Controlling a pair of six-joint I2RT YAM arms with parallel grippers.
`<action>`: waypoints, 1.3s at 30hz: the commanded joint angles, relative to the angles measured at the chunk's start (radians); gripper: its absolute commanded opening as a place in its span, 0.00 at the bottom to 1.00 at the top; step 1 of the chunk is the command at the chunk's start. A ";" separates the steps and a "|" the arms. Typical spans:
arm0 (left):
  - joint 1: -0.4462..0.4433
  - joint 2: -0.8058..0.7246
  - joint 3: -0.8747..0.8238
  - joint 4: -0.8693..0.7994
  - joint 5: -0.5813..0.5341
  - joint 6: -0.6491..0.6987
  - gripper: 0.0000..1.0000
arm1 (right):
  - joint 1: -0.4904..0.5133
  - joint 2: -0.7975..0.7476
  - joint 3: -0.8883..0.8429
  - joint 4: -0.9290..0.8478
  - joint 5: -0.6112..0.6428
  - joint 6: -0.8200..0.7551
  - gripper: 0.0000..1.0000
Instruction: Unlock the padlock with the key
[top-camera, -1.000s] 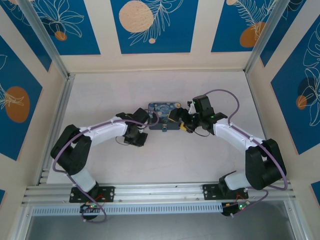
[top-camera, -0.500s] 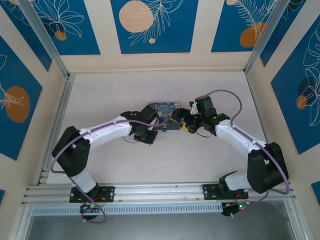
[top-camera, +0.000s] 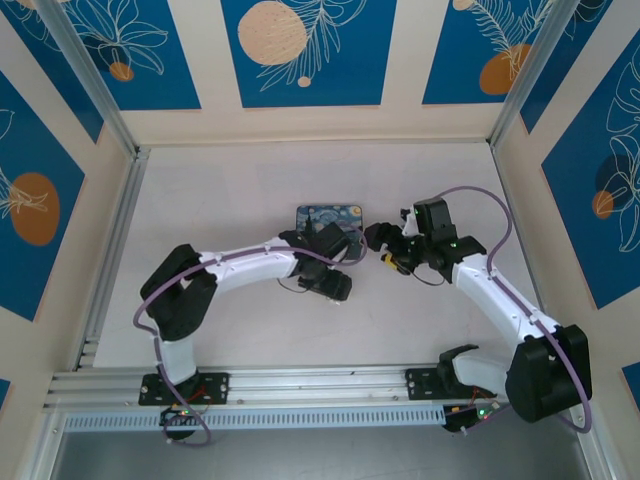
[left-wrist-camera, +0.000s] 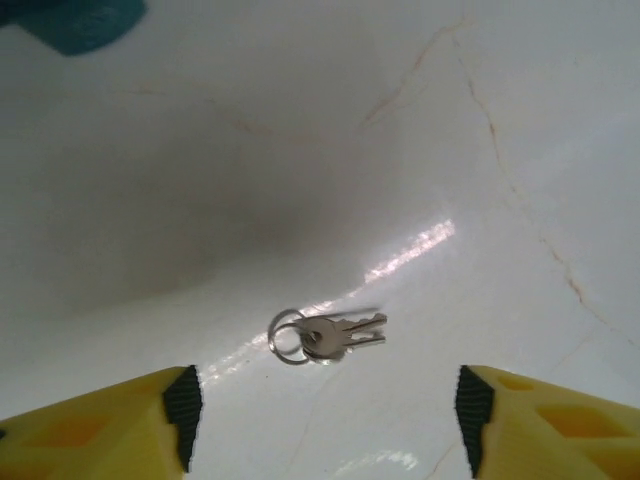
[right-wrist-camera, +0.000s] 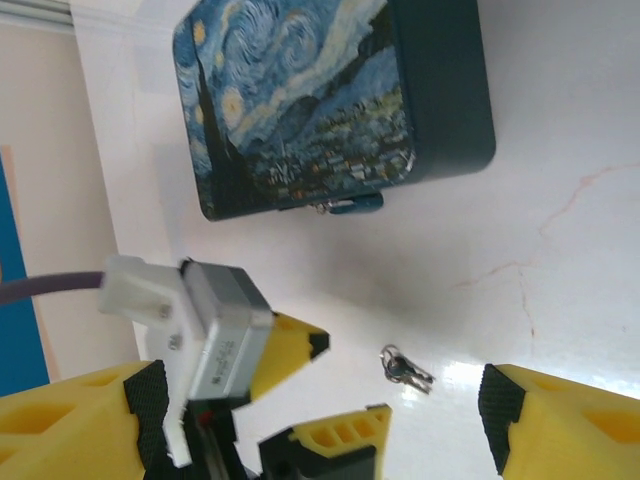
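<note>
Left gripper (left-wrist-camera: 326, 425) shifts right and spreads its fingers above the key (left-wrist-camera: 335, 335). Key lies just ahead, centred, long axis running finger to finger. Right gripper (top-camera: 382, 250), fingers apart, sits farther off.

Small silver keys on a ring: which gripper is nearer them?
Left. The left gripper, open, has the silver keys just ahead between its jaws; the right gripper, open, hangs farther back.
</note>
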 joint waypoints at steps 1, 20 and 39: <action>0.004 -0.076 0.006 -0.023 -0.082 0.002 0.76 | 0.016 -0.002 -0.031 -0.084 -0.001 -0.044 0.83; 0.243 -0.411 -0.202 -0.015 -0.216 -0.095 1.00 | 0.335 0.289 -0.015 0.041 0.038 0.168 0.78; 0.415 -0.507 -0.266 0.004 -0.131 -0.066 1.00 | 0.417 0.469 0.120 0.007 0.078 0.210 0.79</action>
